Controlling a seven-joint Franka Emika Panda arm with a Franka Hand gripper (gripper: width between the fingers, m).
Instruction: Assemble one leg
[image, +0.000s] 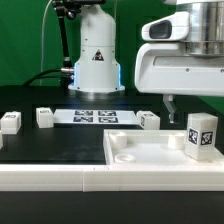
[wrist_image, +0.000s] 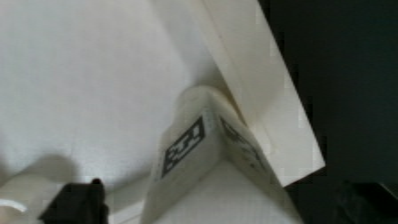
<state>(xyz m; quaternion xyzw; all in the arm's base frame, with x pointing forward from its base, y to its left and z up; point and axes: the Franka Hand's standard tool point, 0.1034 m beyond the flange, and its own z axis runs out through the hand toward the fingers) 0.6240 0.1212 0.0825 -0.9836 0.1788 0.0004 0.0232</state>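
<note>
A white leg (image: 201, 135) with black-and-white marker tags stands upright on the large white plate (image: 140, 158), near its corner at the exterior view's right. In the wrist view the leg (wrist_image: 199, 142) stands against the plate's raised rim (wrist_image: 267, 80). My gripper (image: 168, 103) hangs above the plate's far edge, over this leg, holding nothing. In the wrist view the gripper (wrist_image: 205, 208) shows two dark fingertips, one on each side of the leg, so the jaws look wide apart.
Four more legs lie on the black table: three at the exterior view's left (image: 11, 122) (image: 44, 117) and one behind the plate (image: 148, 120). The marker board (image: 95, 116) lies at the back centre, in front of the robot base (image: 95, 60).
</note>
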